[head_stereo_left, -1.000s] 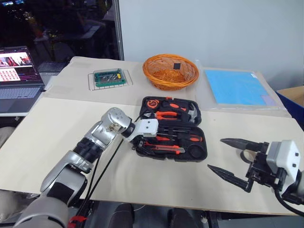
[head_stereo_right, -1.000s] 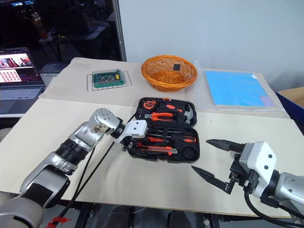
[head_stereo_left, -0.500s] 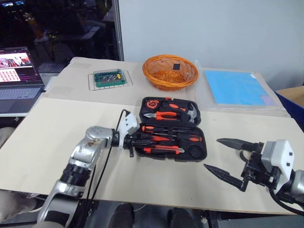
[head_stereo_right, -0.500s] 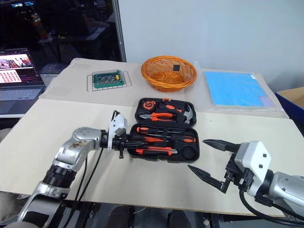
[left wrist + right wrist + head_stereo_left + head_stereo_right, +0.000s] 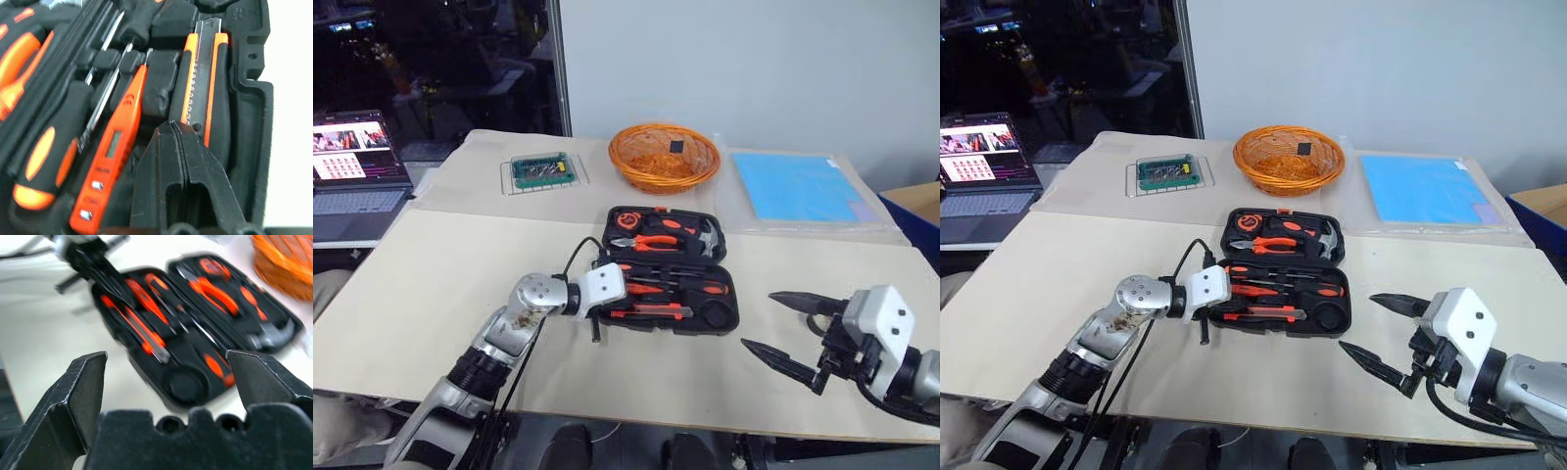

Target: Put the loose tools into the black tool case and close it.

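Left end effector [image 5: 595, 328], seen from my head view, is pinched shut and empty at the near-left edge of the open black moulded-plastic tool case [image 5: 724, 318] mid-counter [image 5: 431, 284]; the right end effector [image 5: 781, 329] hangs spread wide, empty. Its wrist view shows the orange-and-black utility knife [image 5: 205, 88] and orange-and-black screwdrivers [image 5: 115, 147] seated, so I judge closing remains.

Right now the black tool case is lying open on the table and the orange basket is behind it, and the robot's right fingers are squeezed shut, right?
Almost. The black tool case does lie open on the table, with the orange basket behind it. But the right gripper isn't squeezed shut: its two fingers are spread wide apart, with nothing between them. The right wrist view shows it best, and the left eye view shows it too.
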`<state>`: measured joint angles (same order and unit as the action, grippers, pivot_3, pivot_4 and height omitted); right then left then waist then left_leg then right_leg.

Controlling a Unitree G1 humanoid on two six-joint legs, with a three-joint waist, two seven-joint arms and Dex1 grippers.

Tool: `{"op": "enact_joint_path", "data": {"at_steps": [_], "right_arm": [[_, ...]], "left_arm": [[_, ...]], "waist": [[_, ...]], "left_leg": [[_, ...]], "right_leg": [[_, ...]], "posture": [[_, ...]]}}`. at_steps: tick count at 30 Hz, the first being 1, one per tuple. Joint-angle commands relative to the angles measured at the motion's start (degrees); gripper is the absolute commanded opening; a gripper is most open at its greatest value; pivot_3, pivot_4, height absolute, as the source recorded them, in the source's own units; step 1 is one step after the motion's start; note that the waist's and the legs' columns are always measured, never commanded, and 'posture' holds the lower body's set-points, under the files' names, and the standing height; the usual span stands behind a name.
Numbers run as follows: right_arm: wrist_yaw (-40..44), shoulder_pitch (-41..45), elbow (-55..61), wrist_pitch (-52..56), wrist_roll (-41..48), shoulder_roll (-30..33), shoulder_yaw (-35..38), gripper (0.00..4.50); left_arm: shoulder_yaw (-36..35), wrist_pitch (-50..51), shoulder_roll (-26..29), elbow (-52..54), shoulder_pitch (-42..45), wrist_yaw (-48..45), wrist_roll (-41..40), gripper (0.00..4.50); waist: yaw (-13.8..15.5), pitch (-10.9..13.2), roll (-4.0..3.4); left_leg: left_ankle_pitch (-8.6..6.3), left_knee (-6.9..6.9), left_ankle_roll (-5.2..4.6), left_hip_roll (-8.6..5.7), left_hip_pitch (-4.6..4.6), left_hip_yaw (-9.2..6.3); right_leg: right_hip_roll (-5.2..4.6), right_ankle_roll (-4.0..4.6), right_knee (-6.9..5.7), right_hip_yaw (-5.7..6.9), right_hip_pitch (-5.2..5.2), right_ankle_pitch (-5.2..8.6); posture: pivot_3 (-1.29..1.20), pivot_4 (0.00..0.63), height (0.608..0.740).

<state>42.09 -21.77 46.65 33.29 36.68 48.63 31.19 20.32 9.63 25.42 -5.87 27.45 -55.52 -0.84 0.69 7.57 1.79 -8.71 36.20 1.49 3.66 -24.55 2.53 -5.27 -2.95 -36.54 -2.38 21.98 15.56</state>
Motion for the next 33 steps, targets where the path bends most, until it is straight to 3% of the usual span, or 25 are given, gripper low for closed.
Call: {"op": "enact_joint_path", "data": {"at_steps": [1,3,6,8,10,14,15,18,24,27,32,33], "right_arm": [[-5.8,0.0,1.6,4.1,-0.5,-1.4,5.6,4.50],[-7.4,-1.1,0.9,7.5,0.8,-2.2,7.7,4.50],[-14.2,-2.1,2.2,17.1,-4.8,0.9,6.4,4.50],[-14.2,-2.5,-0.1,20.7,-4.9,1.8,7.5,4.50],[-16.4,3.9,-3.7,28.2,-3.7,4.4,1.5,4.50],[-17.9,15.4,-14.9,33.5,-5.7,6.8,-6.4,4.50],[-17.6,17.6,-17.1,33.6,-6.3,7.3,-8.1,4.25],[-15.2,22.0,-23.8,31.3,-8.5,9.4,-13.4,3.42],[-10.9,28.3,-36.6,25.9,-14.1,12.0,-22.9,3.42],[-8.8,30.0,-39.1,24.4,-15.2,12.0,-24.7,2.71],[-6.0,30.9,-40.6,21.8,-16.2,11.9,-25.5,1.02],[-5.5,30.9,-40.5,21.1,-16.4,12.0,-25.5,0.51]], "left_arm": [[-5.5,3.9,-3.6,2.7,-2.3,-2.7,-11.5,0.03],[-7.5,10.9,-3.5,8.9,-2.1,-4.7,-17.8,0.03],[-10.7,20.3,0.9,17.5,-1.1,-9.7,-27.4,0.74],[-10.5,25.0,1.9,22.6,-0.9,-9.2,-30.8,1.42],[-13.3,29.1,6.0,24.8,1.5,-12.4,-35.7,2.18],[-13.0,33.0,8.6,27.6,4.4,-12.1,-38.3,3.69],[-12.5,33.6,9.0,28.4,4.8,-12.2,-38.7,4.07],[-11.3,34.5,9.0,29.7,5.7,-10.7,-38.5,4.10],[-11.4,34.1,8.7,30.2,5.6,-7.5,-37.6,4.10],[-11.7,33.4,8.8,30.3,4.9,-6.2,-37.4,4.10],[-11.8,32.8,8.9,30.0,4.4,-5.0,-37.3,4.10],[-11.8,32.7,8.9,29.9,4.5,-5.0,-37.3,4.10]], "waist": [[0.0,0.0,-0.16],[0.1,0.2,-0.20],[-0.1,0.4,0.09],[-0.4,0.4,0.01],[-0.8,0.5,0.06],[-1.5,0.6,0.12],[-1.4,0.7,0.10],[-0.9,0.8,0.11],[-1.0,0.8,0.12],[-0.9,0.8,0.11],[-0.9,0.9,0.12],[-0.9,0.9,0.12]], "left_leg": [[0.00,0.00,0.00,0.00,-0.01,0.02],[0.00,0.00,0.01,-0.01,-0.12,0.04],[0.02,0.06,-0.02,0.05,-0.66,-0.04],[0.29,0.08,-0.47,0.03,-0.68,0.01],[0.28,-0.01,-0.51,-0.03,-0.67,0.00],[0.27,-0.04,-0.52,-0.03,-0.67,-0.04],[0.28,0.00,-0.52,-0.03,-0.67,-0.06],[0.28,-0.05,-0.53,-0.18,-0.72,-0.10],[0.27,-0.23,-0.62,-0.27,-1.00,-0.17],[0.24,-0.25,-0.66,-0.30,-1.03,-0.21],[0.24,-0.25,-0.66,-0.30,-1.01,-0.25],[0.24,-0.23,-0.66,-0.30,-1.01,-0.25]], "right_leg": [[-0.02,0.00,0.01,0.00,0.02,0.00],[-0.03,0.00,-0.08,0.00,0.15,0.00],[0.09,0.05,-0.22,0.01,0.32,-0.04],[0.07,0.07,-0.19,-0.05,0.33,-0.05],[0.05,0.07,-0.10,-0.08,0.29,-0.03],[0.10,-0.03,-0.08,-0.09,0.31,0.04],[0.11,-0.02,-0.07,-0.09,0.31,0.03],[0.03,-0.09,-0.03,-0.11,0.30,0.09],[0.10,-0.09,0.44,-0.19,0.36,-0.07],[0.10,-0.36,0.43,-0.19,0.37,-0.26],[0.12,-0.42,0.41,-0.18,0.34,-0.23],[0.12,-0.43,0.41,-0.18,0.34,-0.23]], "posture": [[0.00,0.150,0.740],[0.00,0.150,0.740],[0.00,0.150,0.740],[0.00,0.150,0.740],[0.00,0.150,0.740],[0.00,0.150,0.740],[0.00,0.150,0.740],[0.00,0.150,0.740],[0.00,0.150,0.740],[0.00,0.150,0.740],[0.00,0.150,0.740],[0.00,0.150,0.740]]}}
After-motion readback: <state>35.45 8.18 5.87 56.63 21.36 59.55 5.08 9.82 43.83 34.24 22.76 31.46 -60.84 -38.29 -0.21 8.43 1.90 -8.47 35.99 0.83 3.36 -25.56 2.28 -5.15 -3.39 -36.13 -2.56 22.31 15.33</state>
